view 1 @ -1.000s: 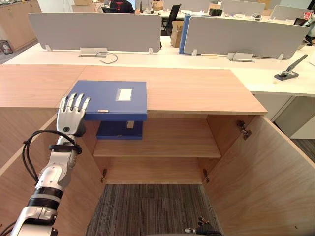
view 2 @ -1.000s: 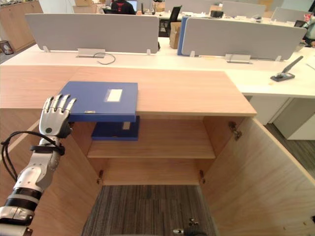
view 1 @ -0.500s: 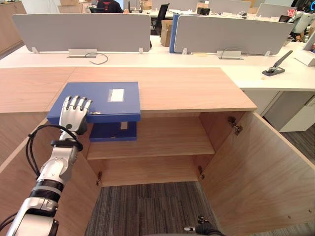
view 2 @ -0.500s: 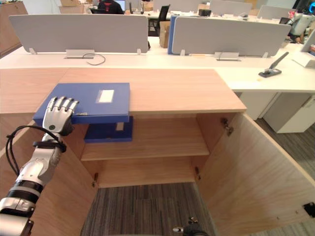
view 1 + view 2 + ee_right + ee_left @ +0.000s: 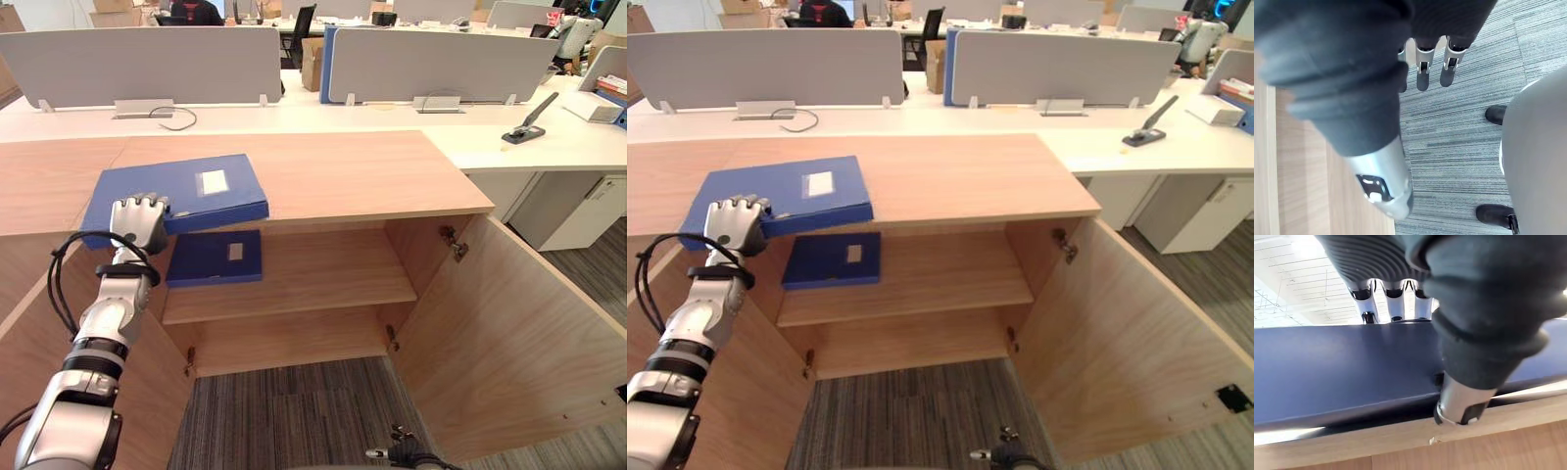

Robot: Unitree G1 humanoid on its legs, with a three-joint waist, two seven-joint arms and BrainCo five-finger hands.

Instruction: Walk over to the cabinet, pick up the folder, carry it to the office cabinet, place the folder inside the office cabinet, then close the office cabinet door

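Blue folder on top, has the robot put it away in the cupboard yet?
Not yet. Done: the robot is at the cabinet, its door open. In hand: the left hand curls round the edge of the folder on the cabinet top. Left: lift it, set it on the shelf, shut the door. The right hand hangs idle.

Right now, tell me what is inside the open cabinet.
A second folder lies flat on the shelf, towards its left. The top folder, gripped by the left hand, overhangs the edge.
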